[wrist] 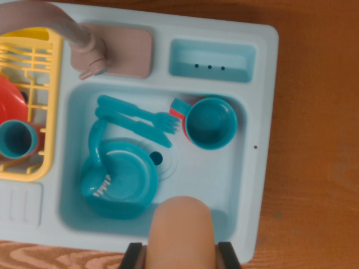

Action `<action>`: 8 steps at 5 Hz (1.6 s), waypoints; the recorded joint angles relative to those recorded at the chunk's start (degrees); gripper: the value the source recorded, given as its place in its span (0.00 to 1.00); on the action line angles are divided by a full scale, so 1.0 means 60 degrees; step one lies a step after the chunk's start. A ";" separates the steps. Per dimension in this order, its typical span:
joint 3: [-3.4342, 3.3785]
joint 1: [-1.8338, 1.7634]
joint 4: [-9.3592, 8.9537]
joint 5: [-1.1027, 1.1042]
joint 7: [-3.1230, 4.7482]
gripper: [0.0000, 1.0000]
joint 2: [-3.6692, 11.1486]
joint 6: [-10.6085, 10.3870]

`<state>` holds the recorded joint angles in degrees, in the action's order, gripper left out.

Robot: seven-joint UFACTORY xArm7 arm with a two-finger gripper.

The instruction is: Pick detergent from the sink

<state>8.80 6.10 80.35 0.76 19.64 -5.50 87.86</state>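
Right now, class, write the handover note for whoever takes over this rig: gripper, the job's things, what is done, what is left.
Gripper: shut on the tan detergent bottle, one finger on each side.
Detergent bottle: at the bottom edge of the wrist view, over the sink rim. This view cannot show whether it is lifted clear.
Left in the basin: teal cup, fork, plate.
Done: the grasp.
Left: probably raise the bottle clear of the sink.
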 joint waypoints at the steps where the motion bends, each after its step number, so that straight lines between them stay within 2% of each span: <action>1: 0.0000 0.0000 0.0000 0.0000 0.0000 1.00 0.0000 0.0000; 2: -0.0001 -0.0002 0.0171 0.0010 -0.0008 1.00 -0.0053 0.0223; 3: -0.0001 -0.0002 0.0171 0.0010 -0.0008 1.00 -0.0053 0.0223; 4: -0.0003 -0.0004 0.0314 0.0018 -0.0014 1.00 -0.0096 0.0409; 8: -0.0004 -0.0006 0.0468 0.0026 -0.0021 1.00 -0.0144 0.0610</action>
